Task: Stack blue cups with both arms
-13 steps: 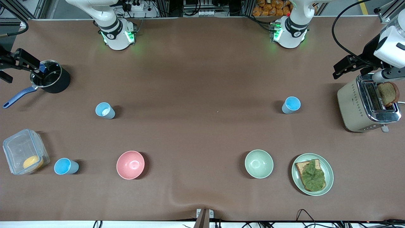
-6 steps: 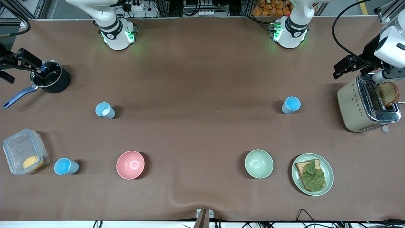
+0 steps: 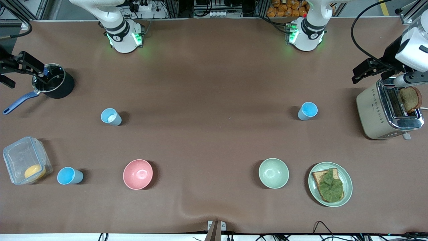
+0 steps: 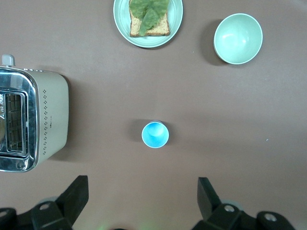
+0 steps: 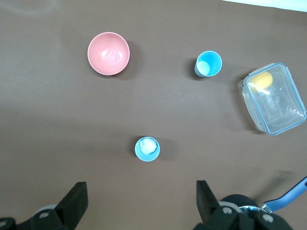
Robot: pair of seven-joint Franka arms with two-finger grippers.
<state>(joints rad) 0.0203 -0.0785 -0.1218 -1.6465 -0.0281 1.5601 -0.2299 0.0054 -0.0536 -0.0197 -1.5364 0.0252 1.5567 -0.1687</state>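
Note:
A paler blue cup (image 3: 111, 116) with a whitish inside stands upright toward the right arm's end; it also shows in the right wrist view (image 5: 147, 148). A brighter blue cup (image 3: 307, 110) stands upright toward the left arm's end and shows in the left wrist view (image 4: 155, 134). A third bright blue cup (image 3: 69, 176) stands next to the clear box, nearer the front camera (image 5: 208, 64). My left gripper (image 4: 142, 187) and my right gripper (image 5: 141, 188) hang high over the table near their bases. Both are open and empty, and both show in the front view.
A pink bowl (image 3: 137, 174), a pale green bowl (image 3: 273, 173) and a plate with leaf-topped toast (image 3: 330, 184) stand near the front. A toaster (image 3: 388, 113), a black pot (image 3: 53, 85) and a clear box (image 3: 25, 164) stand at the table's ends, with my grippers over the toaster and the pot.
My right gripper by the pot has shifted slightly. The cups and my left arm have not moved.

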